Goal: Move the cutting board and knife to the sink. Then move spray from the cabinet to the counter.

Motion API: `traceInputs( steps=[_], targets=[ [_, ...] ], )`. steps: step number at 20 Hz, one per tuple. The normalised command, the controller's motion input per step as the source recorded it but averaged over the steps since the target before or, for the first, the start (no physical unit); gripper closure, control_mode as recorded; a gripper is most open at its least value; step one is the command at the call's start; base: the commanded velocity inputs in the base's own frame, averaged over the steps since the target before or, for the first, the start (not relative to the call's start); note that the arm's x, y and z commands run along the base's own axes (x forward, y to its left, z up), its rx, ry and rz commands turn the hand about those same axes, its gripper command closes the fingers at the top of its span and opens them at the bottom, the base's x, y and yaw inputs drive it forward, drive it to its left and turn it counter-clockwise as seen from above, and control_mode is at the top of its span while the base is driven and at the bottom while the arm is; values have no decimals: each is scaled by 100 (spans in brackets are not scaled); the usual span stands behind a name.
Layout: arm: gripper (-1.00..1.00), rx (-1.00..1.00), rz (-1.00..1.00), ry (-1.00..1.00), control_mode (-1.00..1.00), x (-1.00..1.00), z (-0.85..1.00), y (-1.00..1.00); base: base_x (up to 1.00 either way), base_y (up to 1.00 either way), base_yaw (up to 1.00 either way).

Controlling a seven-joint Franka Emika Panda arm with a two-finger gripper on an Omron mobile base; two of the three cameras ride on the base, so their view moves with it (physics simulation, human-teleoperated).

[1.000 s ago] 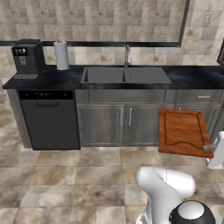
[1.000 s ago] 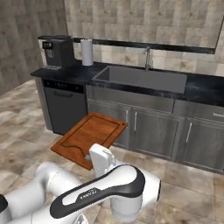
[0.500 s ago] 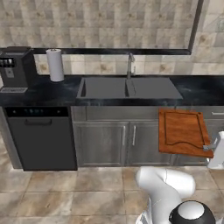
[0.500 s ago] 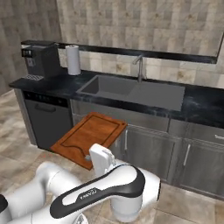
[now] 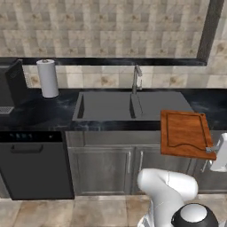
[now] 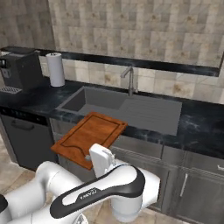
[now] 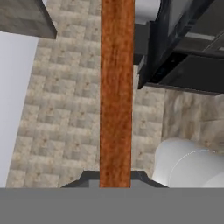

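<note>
The reddish-brown cutting board hangs level in front of the counter, still short of the dark double sink. My gripper is shut on the board's near edge. In the hand view the board runs edge-on straight up from the fingertips. The knife and the spray are out of view. A grey slab in the hand view's corner may be the cabinet; I cannot tell.
A metal faucet rises behind the sink. A white paper towel roll and a black coffee machine stand on the counter's left. A dark dishwasher sits below them.
The whole picture has shifted and grown: the base has driven closer to the sink counter. The cutting board has stayed in the shut gripper throughout.
</note>
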Motion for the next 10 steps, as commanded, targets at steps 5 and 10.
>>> traceInputs(
  steps=[5, 10],
  targets=[
    [100, 0, 0, 0, 100, 0, 0, 0, 83, 0, 0],
    [100, 0, 0, 0, 100, 0, 0, 0, 68, 0, 0]
  ],
)
